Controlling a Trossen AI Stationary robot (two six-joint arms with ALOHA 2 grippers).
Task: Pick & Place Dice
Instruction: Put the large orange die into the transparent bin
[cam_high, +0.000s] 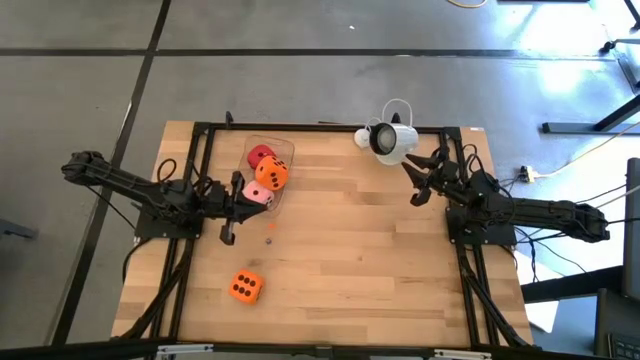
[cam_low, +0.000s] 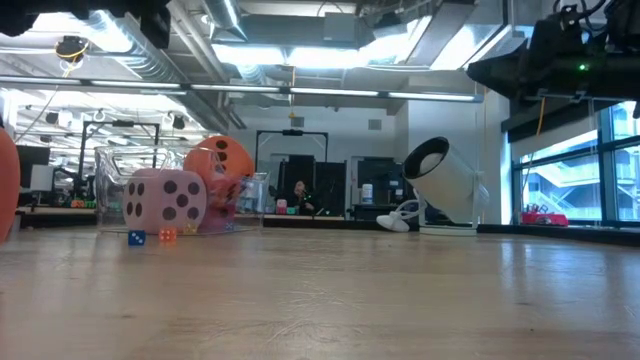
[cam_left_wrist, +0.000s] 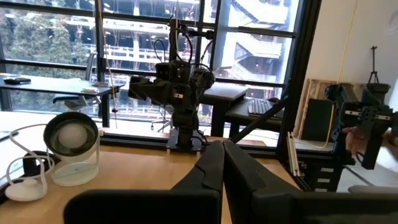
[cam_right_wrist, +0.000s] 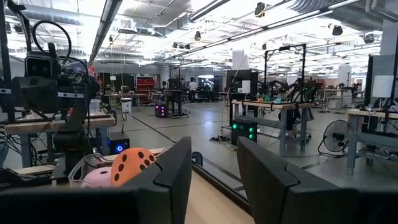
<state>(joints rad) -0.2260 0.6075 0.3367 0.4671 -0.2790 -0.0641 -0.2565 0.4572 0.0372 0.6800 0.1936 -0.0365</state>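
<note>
Red die (cam_high: 260, 154), orange die (cam_high: 271, 174) and pink die (cam_high: 258, 193) sit bunched in and at the near end of a clear container (cam_high: 284, 150). In the low view the pink die (cam_low: 165, 200) rests in the container with an orange die (cam_low: 222, 160) behind it. The second orange die (cam_high: 245, 287) lies alone toward the near left of the table. My left gripper (cam_high: 238, 198) hovers just left of the pink die, raised above the table, its fingers shut (cam_left_wrist: 222, 149) with nothing between them. My right gripper (cam_high: 415, 180) waits open (cam_right_wrist: 214, 168) at the far right.
A white cylindrical device (cam_high: 392, 141) with a cable stands at the far edge, also in the low view (cam_low: 440, 185). Two tiny dice (cam_low: 137, 237) lie on the table near the pink die. Black frame rails (cam_high: 205, 127) run along the far and side edges. Bare wood spans the table's middle.
</note>
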